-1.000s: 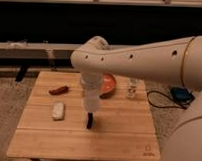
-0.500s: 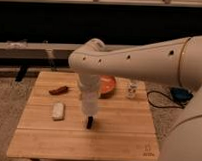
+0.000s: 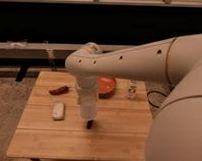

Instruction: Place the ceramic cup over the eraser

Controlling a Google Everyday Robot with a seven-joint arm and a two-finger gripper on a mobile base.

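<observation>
The ceramic cup [image 3: 88, 102] is pale and tall and hangs below my wrist over the middle of the wooden table [image 3: 117, 135]. My gripper [image 3: 87, 92] is shut on the cup from above; the arm hides most of it. The eraser [image 3: 89, 124], a small black block, shows just beneath the cup's lower rim on the table. The cup stands almost straight above the eraser, and its rim looks well above the tabletop.
A whitish rounded pad [image 3: 58, 111] lies left of the cup. A dark red chili-shaped item [image 3: 58, 90] lies at the back left. An orange-red bowl [image 3: 106, 85] and a small clear glass jar [image 3: 131, 89] stand at the back right. My large arm [image 3: 145, 59] spans the right side.
The arm has shifted slightly left, and the cup sits a little lower over the eraser. The other objects have not moved.
</observation>
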